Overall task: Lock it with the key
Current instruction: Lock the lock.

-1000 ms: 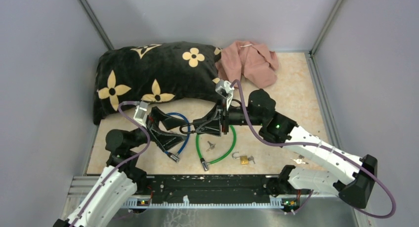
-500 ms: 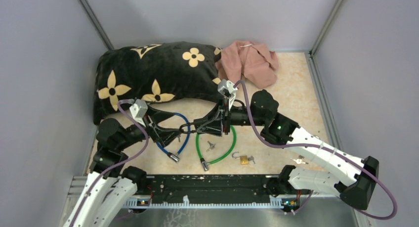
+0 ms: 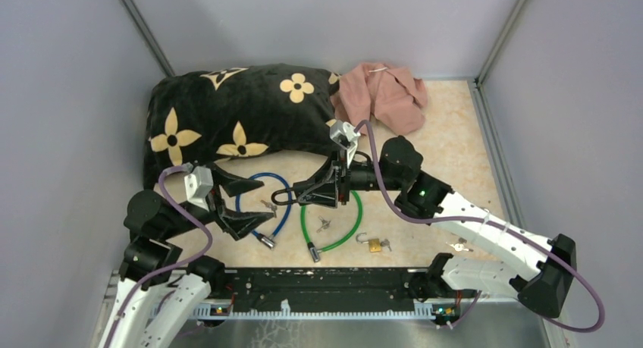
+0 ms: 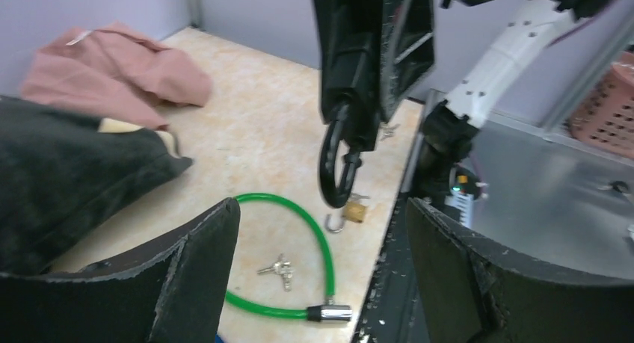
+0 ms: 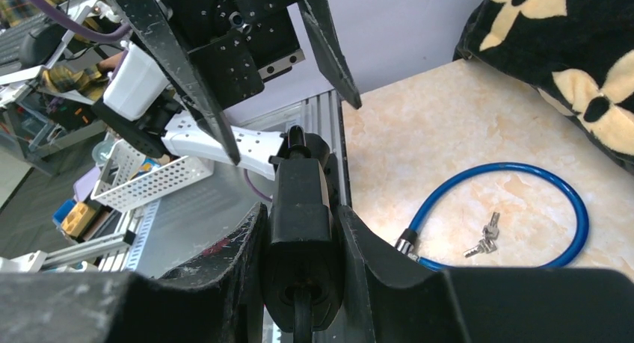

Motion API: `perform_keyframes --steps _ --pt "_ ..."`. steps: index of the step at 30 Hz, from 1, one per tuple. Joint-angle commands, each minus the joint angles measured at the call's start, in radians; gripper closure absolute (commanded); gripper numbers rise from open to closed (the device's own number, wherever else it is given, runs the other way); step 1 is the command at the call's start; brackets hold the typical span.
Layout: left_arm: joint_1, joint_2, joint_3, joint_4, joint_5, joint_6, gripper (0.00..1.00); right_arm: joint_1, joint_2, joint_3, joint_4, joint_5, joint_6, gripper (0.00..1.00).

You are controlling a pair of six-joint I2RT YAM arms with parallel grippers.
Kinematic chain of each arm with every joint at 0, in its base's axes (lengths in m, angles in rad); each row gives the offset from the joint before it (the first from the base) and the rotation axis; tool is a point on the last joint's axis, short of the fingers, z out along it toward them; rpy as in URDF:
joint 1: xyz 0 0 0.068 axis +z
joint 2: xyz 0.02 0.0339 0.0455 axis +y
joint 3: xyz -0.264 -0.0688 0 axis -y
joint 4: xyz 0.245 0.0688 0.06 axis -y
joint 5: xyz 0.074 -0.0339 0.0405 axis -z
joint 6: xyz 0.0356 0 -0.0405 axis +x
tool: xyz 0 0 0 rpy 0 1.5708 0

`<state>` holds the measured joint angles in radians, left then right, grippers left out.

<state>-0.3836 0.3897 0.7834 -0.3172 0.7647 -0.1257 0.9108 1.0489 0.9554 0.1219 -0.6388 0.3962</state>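
Note:
My right gripper [image 3: 307, 192] is shut on a black lock [image 3: 288, 197] and holds it above the floor. In the right wrist view [image 5: 301, 216] the lock body [image 5: 299, 201] fills the jaws. Its black loop [image 4: 336, 164] hangs down in the left wrist view. My left gripper [image 3: 261, 204] is open wide and empty, left of the lock and apart from it. In its own view [image 4: 323, 208] nothing is between the fingers [image 4: 202, 268]. One key bunch [image 3: 267, 205] lies inside the blue cable [image 3: 277, 211]. Another [image 3: 324, 223] lies inside the green cable [image 3: 345, 230].
A brass padlock [image 3: 374, 245] with an open shackle lies near the front edge. A third key bunch [image 3: 459, 247] lies by the right arm. A black flowered pillow [image 3: 235, 113] and a pink cloth [image 3: 383, 94] lie at the back. Grey walls close in three sides.
My left gripper has drawn back to the left, away from the black lock's loop, and now stands clear of it. My right gripper still holds the lock in about the same place.

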Motion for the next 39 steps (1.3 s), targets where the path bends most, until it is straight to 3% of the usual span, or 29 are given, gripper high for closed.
perform_keyframes --steps 1,4,7,11,16,20,26,28,32,36,39 --pt "0.004 0.006 -0.074 0.297 0.145 -0.276 0.15 -0.007 -0.007 0.033 0.165 -0.044 0.030 1.00" --pt "0.011 0.021 -0.131 0.475 0.185 -0.381 0.24 -0.007 -0.011 0.032 0.165 -0.051 0.033 1.00" --pt "0.014 0.040 -0.154 0.509 0.156 -0.420 0.47 -0.007 -0.019 0.026 0.168 -0.058 0.036 1.00" --pt "0.018 0.060 -0.162 0.566 0.166 -0.456 0.54 -0.006 -0.030 0.015 0.178 -0.062 0.040 1.00" --pt "0.018 0.081 -0.170 0.610 0.199 -0.472 0.76 -0.006 -0.031 0.004 0.197 -0.064 0.044 1.00" --pt "0.017 0.100 -0.164 0.555 0.260 -0.425 0.60 -0.006 -0.036 0.012 0.197 -0.062 0.041 1.00" --pt "0.018 0.117 -0.152 0.475 0.277 -0.387 0.53 -0.006 -0.046 0.018 0.175 -0.059 0.030 1.00" --pt "0.017 0.119 -0.158 0.488 0.270 -0.398 0.62 -0.005 -0.046 0.016 0.180 -0.062 0.033 1.00" --pt "0.018 0.120 -0.167 0.562 0.257 -0.433 0.97 -0.006 -0.044 0.012 0.176 -0.063 0.033 1.00" --pt "0.018 0.115 -0.186 0.629 0.234 -0.486 1.00 0.014 -0.029 -0.007 0.194 -0.030 0.022 1.00" --pt "0.018 0.136 -0.224 0.768 0.209 -0.585 1.00 0.048 0.020 -0.033 0.298 -0.033 0.044 1.00"
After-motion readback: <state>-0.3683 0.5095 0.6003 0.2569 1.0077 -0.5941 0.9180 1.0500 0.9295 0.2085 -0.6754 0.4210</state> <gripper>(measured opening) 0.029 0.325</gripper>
